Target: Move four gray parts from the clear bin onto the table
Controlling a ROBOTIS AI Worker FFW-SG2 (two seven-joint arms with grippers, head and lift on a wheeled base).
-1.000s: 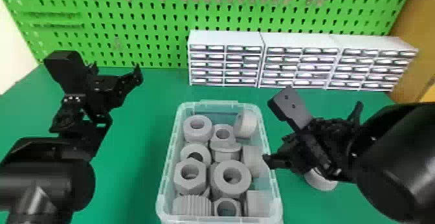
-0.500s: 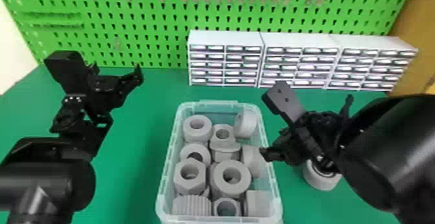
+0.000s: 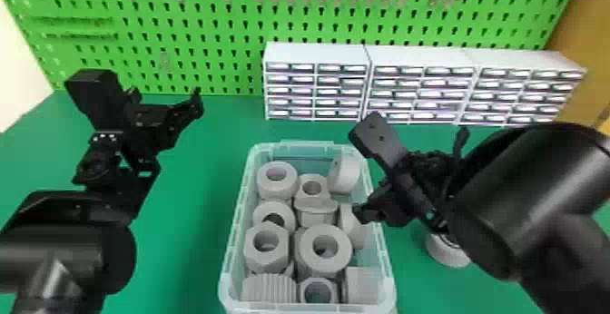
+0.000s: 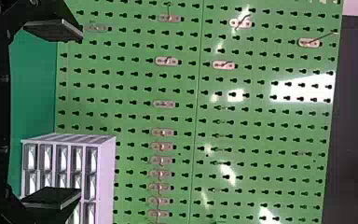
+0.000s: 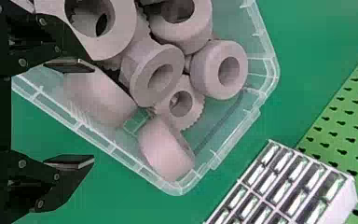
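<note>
The clear bin [image 3: 388, 263] stands mid-table, holding several gray parts, among them a round one [image 3: 327, 245] and a hexagonal one [image 3: 266, 245]. My right gripper [image 3: 413, 174] is over the bin's right side, open and holding nothing. In the right wrist view, one finger of my right gripper [image 5: 85, 113] is over a gray part [image 5: 98, 100] at the bin's wall, the other outside the rim. Another gray part [image 3: 447, 250] rests on the table beneath the right arm, partly hidden. My left gripper [image 3: 165, 97], open, is parked above the table at left; the left gripper [image 4: 67, 114] faces the pegboard.
White drawer cabinets [image 3: 315, 90] line the back of the green table [image 3: 195, 227], before a green pegboard [image 3: 236, 22]. Table surface lies between the left arm and the bin. A brown panel [image 3: 585, 31] borders the right side.
My right gripper has moved left toward the bin, and the part on the table under the arm is still partly hidden. The left arm has kept still.
</note>
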